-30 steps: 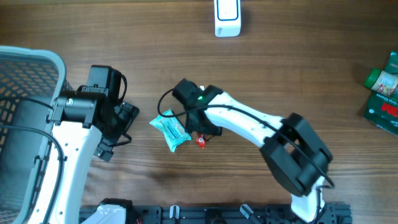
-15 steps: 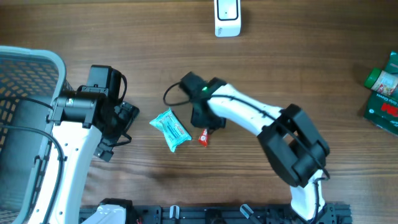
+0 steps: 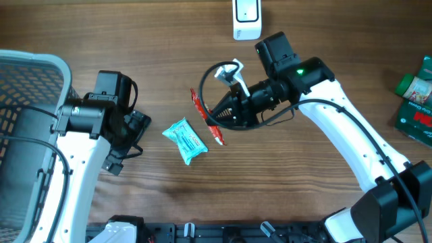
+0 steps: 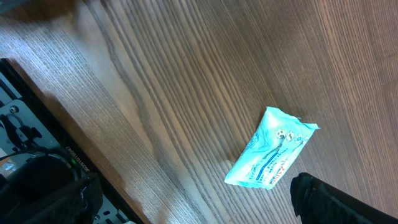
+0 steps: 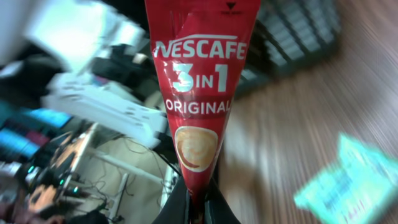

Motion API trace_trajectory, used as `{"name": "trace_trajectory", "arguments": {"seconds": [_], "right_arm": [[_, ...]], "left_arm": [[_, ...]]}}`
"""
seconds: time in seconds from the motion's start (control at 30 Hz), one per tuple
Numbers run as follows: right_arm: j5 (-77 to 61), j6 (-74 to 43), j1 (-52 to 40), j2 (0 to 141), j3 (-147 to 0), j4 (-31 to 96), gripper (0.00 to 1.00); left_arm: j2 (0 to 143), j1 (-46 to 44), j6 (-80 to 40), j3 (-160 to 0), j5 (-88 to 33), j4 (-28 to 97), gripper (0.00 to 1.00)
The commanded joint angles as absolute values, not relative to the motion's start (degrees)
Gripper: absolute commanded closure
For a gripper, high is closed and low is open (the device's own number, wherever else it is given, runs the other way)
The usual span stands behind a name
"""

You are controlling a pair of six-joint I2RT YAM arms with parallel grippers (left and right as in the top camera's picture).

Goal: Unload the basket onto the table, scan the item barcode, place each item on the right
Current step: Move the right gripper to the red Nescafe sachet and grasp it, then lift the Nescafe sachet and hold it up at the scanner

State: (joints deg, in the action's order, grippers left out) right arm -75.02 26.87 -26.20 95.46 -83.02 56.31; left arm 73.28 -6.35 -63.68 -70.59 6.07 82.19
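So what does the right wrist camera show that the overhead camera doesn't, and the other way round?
Only the right wrist view shows the print on the long red foil sachet: Nescafe 3 in 1 Original, above a cup picture. Only the overhead view shows the white box-shaped scanner at the far side, the grey mesh basket and the green packages. Both show the sachet pinched in the shut right gripper, the crumpled teal plastic packet and the brown wooden table.

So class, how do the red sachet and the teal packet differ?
The red sachet is long and narrow; the teal packet is shorter and wider. The red sachet is pinched between the fingers of the right gripper; the teal packet lies loose on the table. Both are flexible wrappers.
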Motion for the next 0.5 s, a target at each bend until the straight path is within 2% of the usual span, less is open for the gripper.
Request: {"name": "trace_trajectory", "arguments": {"seconds": [0.0, 0.03, 0.1, 0.17, 0.3, 0.4, 0.47], "right_arm": [[-91.9, 34.1, -26.3, 95.5, -83.5, 54.4, 0.96], [-93.0, 31.9, -26.3, 95.5, -83.5, 53.6, 0.95], [-93.0, 15.7, -26.3, 95.4, -83.5, 48.4, 0.96], [-93.0, 7.1, -26.3, 95.4, -83.5, 44.4, 0.95], [-93.0, 19.4, -26.3, 95.0, -83.5, 43.7, 0.95], [-93.0, 33.5, -26.6, 94.9, -83.5, 43.2, 0.95], [-93.0, 39.9, -27.4, 94.4, -83.5, 36.4, 0.95]], "left_arm": [[72.8, -6.1, -63.4, -71.3, 6.0, 82.2, 0.0], [72.8, -6.1, -63.4, -71.3, 6.0, 82.2, 0.0], [72.8, -6.1, -63.4, -71.3, 6.0, 82.2, 0.0], [72.8, -6.1, -63.4, -71.3, 6.0, 82.2, 0.0], [72.8, -6.1, -63.4, -71.3, 6.0, 82.2, 0.0], [72.8, -6.1, -63.4, -71.3, 6.0, 82.2, 0.0], [72.8, -6.1, -63.4, -71.3, 6.0, 82.2, 0.0]]}}
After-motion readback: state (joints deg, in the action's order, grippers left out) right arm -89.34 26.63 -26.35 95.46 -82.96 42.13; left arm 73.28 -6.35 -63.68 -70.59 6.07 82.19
